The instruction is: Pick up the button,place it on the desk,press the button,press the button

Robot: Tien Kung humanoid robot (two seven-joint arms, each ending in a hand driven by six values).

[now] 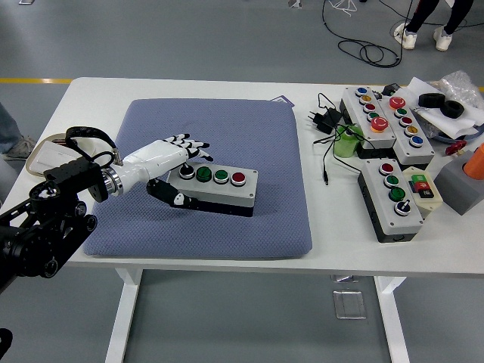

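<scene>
A grey button box with a black, two green and a red button lies on the blue-grey pad, slightly tilted. My left hand, white with black fingertips, is at the box's left end. Its fingers are spread and raised just above the black button, while the thumb rests against the box's front side. The hand holds nothing. The right arm is out of view.
At the right of the white table lie several more button boxes, a black charger with cable, a grey block with an orange piece and black rolls. A flat white object sits at the left edge.
</scene>
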